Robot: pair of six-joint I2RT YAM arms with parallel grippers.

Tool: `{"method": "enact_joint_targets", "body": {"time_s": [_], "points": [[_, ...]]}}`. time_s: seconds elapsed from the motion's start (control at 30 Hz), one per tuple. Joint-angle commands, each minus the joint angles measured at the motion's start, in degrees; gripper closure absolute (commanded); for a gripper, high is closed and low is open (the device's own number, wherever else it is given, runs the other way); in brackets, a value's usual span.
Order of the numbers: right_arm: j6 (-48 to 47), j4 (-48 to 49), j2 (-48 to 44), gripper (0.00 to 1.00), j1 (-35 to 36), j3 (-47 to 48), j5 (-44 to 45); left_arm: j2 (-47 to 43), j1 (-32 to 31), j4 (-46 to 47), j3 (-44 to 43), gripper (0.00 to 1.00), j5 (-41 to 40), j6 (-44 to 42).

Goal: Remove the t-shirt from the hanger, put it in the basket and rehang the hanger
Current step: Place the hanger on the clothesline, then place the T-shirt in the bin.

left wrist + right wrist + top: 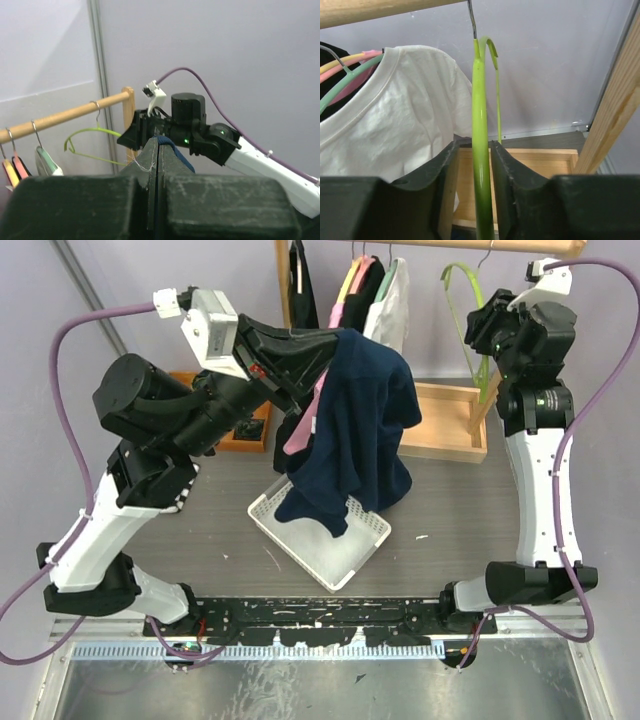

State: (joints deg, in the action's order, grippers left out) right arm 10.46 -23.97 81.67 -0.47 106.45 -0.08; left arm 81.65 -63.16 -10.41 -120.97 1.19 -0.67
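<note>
Above the white basket (pixel 300 558), mid tabletop (pixel 460 510): navy t-shirt (pixel 355 430), hanging in a long vertical drape from your left fingers (pixel 144 170), which are pinching shut on its upper fold. At the wooden rail (pixel 370 12), far right: green hanger (pixel 480 125), bare, standing upright between your right fingers (pixel 512 170), which are open around its shaft. The shirt is sitting well apart from the hanger, to its left, on the left arm's side. By my judgement, the coming move is resting on the basket lying directly beneath the drape.
</note>
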Motion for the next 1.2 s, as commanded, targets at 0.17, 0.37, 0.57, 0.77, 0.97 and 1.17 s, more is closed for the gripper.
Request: {"method": "enact_joint_targets", "body": {"time_s": [0.17,0.37,0.57,0.77,0.97,1.17], "points": [[-1.69,3.43,-6.26,0.47,-0.26,-2.37,1.71,1.61,-0.04,3.65,-11.05,1.00,-1.55,-4.86],[-1.77,3.42,-9.92,0.37,-0.23,-5.95,2.07,-0.17,-0.09,2.30,-11.14,1.00,-2.86,-6.04],[-1.61,3.25,-13.97,0.36,-0.28,-9.44,2.21,-1.74,-0.04,0.66,-12.89,1.00,-4.38,-8.66],[-0.99,2.06,-17.32,0.36,-0.23,-11.11,1.51,-3.05,-0.02,-1.21,-14.71,1.00,-7.65,-12.50],[-0.86,0.82,-19.72,0.33,-0.23,-12.50,1.32,-4.27,-0.07,-1.70,-14.43,1.00,-10.59,-15.81],[-0.51,0.00,-21.56,0.33,-0.23,-14.65,1.35,-4.40,-0.08,-2.45,-13.65,1.00,-12.51,-16.50]]}}
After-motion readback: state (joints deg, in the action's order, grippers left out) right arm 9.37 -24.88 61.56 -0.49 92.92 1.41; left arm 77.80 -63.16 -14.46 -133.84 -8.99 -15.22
